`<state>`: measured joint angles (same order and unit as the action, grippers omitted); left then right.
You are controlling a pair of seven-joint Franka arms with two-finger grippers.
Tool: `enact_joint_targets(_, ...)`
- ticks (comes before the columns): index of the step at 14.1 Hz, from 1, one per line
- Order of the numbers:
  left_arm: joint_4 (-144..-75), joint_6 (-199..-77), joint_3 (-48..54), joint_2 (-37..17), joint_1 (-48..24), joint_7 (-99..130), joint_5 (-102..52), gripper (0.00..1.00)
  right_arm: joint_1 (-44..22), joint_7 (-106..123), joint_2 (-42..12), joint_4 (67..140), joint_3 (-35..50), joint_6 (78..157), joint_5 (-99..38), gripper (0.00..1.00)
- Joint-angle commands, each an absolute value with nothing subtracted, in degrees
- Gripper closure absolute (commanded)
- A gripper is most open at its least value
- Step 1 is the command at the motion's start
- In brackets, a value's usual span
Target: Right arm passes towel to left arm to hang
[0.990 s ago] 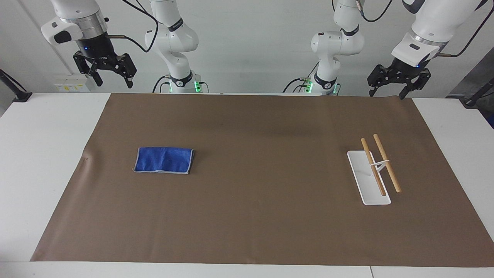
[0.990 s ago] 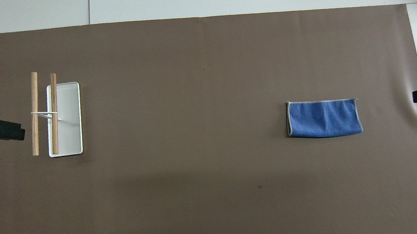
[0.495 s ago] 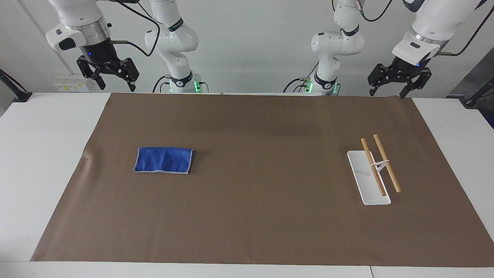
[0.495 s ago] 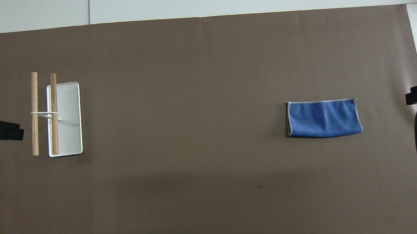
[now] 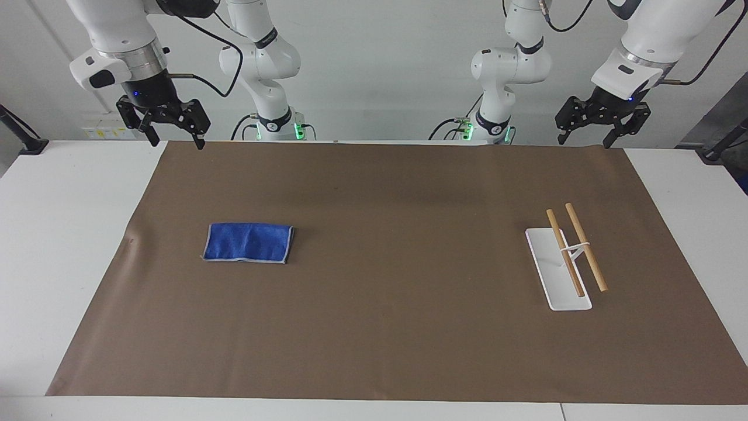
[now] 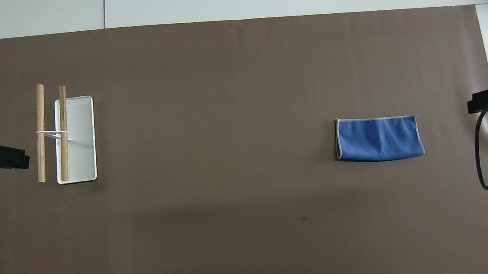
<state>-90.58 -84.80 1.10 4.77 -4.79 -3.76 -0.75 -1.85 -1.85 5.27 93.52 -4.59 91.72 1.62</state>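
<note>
My right end effector (image 5: pixel 173 132) hangs in the air with its black fingers spread, holding nothing, over the short edge of the brown paper sheet (image 5: pixel 385 193) beyond the towel. My left end effector (image 5: pixel 586 133) waits above the opposite side at the left arm's end, its fingers also spread and holding nothing.

The small royal-blue folded towel with a pale grey stitched edge (image 5: pixel 248 242) lies flat on the sheet toward the right arm's end, untouched, with only bare paper between it and my right end effector. Well apart from it, toward the left arm's end, stands a white rectangular base carrying two parallel light-wood dowels (image 5: pixel 565 261).

The brown sheet covers most of the white surface (image 5: pixel 64 234). A plain pale wall (image 5: pixel 385 70) rises past my bases.
</note>
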Motion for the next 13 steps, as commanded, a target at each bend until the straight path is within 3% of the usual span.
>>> enact_joint_targets(1,-93.1,-85.9,1.2,6.9,-4.4,-3.8,-0.7,0.0,-1.2,-3.9,5.6,94.7,-4.3,93.6,1.2,0.0)
enact_joint_targets(10,-94.7,-85.6,1.1,7.7,-2.3,-4.1,-0.7,0.0,-1.3,-3.5,5.7,95.7,-4.2,93.8,1.1,0.0)
enact_joint_targets(13,-94.6,-85.8,1.1,7.6,-2.3,-4.0,-0.7,0.0,-1.8,-3.3,5.6,100.1,-4.2,99.6,1.1,0.0)
